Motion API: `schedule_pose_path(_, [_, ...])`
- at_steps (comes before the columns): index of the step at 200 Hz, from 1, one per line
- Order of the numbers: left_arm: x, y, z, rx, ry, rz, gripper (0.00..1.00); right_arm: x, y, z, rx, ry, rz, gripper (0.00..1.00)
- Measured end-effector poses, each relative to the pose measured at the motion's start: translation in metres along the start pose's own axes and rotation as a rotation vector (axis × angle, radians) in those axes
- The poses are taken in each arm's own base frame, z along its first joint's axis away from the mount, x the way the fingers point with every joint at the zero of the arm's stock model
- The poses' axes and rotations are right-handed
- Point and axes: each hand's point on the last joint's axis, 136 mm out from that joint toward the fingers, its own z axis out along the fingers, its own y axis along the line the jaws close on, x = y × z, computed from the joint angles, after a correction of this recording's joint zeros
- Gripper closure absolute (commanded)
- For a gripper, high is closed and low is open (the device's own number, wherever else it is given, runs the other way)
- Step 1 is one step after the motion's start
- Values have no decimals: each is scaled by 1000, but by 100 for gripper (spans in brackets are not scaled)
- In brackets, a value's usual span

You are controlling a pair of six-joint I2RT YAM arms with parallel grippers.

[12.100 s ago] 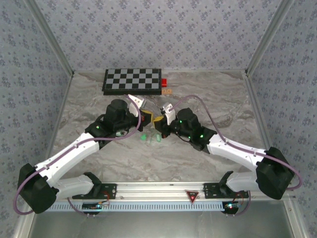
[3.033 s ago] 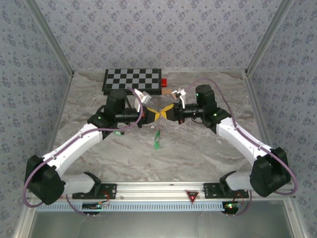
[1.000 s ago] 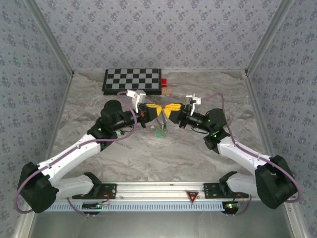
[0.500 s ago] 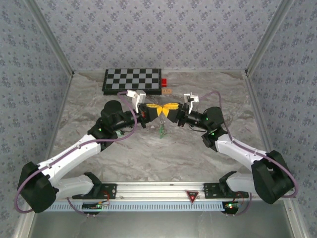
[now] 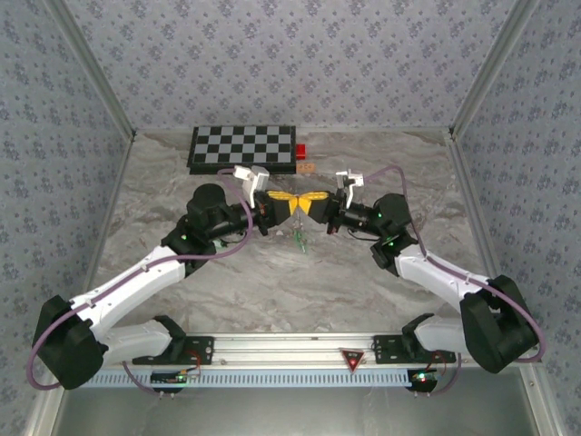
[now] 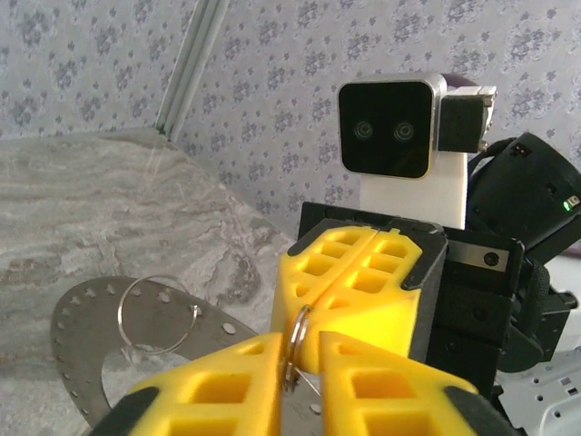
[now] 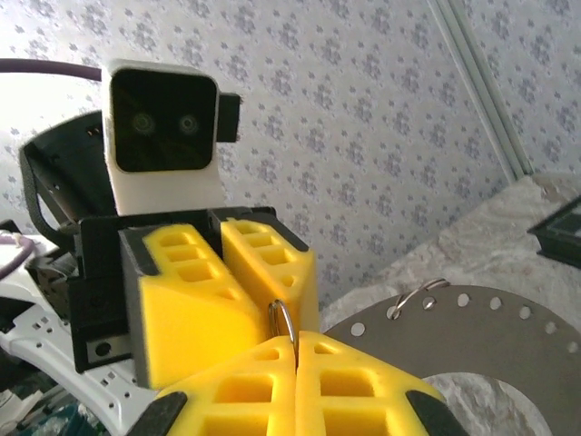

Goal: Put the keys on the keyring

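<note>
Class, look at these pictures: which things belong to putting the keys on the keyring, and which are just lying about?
Job: green key; flat grey keyring; thin wire ring pinched in the right gripper.
Lying about: chessboard; red block; tan piece.

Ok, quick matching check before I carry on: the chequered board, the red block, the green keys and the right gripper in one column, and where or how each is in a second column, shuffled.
Things
1. black-and-white chequered board
2. small red block
3. tiny green-headed keys
4. right gripper with yellow fingers

Place or state
A. shut on a thin metal ring
B. at the far edge of the marble table, left of centre
C. just on the near side of the right gripper's tip
D. just past the board's right end

Pairs: 1-B, 2-D, 3-C, 4-A
</note>
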Motion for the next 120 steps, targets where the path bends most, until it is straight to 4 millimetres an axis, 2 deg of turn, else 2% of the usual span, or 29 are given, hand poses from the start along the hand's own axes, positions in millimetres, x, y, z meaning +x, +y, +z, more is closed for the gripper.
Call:
schedule_pose_path(31, [-1, 15, -7, -41, 11, -13, 74, 5, -25, -9, 73, 70, 14, 100])
schedule_pose_path(43, [-4, 21, -11, -58, 7, -16, 69, 10, -31, -10, 93, 109, 12, 100])
schedule_pose_path(67, [-8, 27, -18, -71, 2, -18, 68, 21, -36, -11, 113, 182, 3, 100])
schedule_pose_path(120, [6, 29, -20, -65, 67, -30, 68, 30, -35, -9, 124, 285, -34, 100])
